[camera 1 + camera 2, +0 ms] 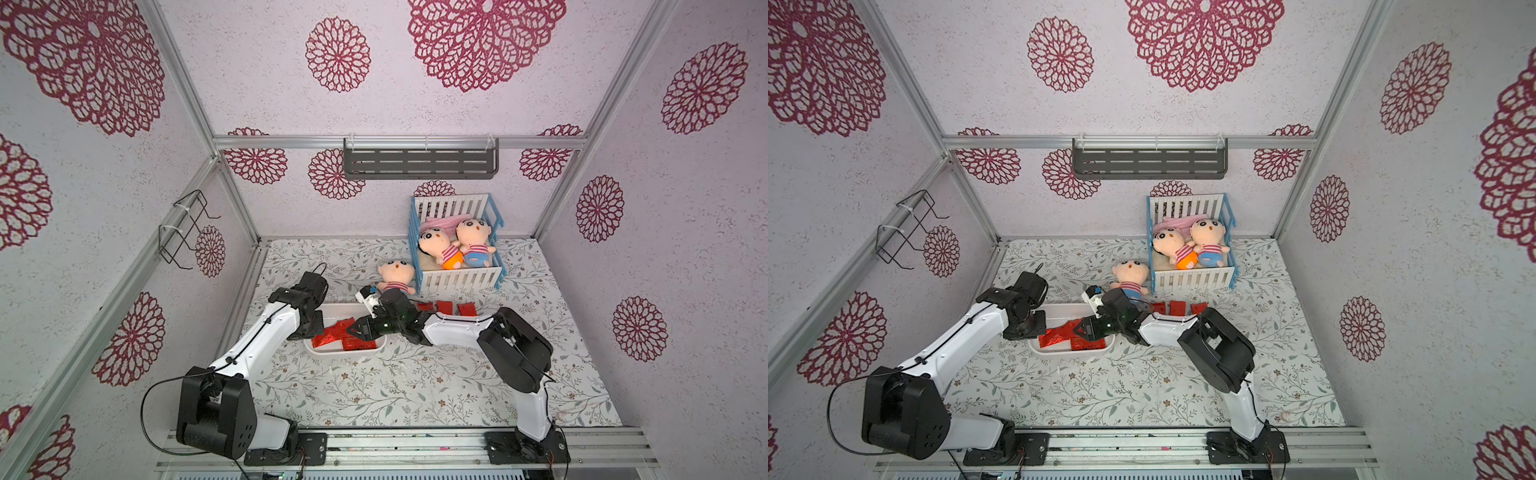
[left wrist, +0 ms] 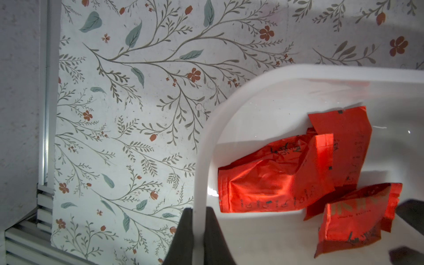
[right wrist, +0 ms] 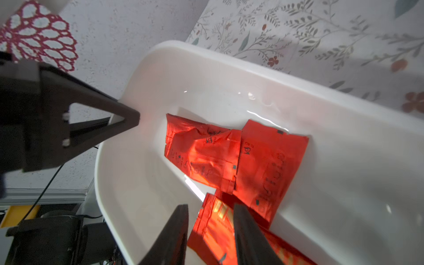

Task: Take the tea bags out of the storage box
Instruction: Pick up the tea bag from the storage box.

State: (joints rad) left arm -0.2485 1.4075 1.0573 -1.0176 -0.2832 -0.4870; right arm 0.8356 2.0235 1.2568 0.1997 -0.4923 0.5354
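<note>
Left claw (image 2: pixel 198 213) is clamped on the box (image 2: pixel 298 73) at its left end rim, one finger inside the wall and one outside. The box sits on the table (image 1: pixel 374 395), left of centre. Right claw (image 3: pixel 210 211) is down inside the box, jaws parted either side of one tea bag (image 3: pixel 215 229); I see a gap on one side, so no grip. Three tea bags (image 2: pixel 275 181) lie in the box. Three more (image 1: pixel 444 307) lie in a row on the table, just in front of the crib (image 1: pixel 457 278)
</note>
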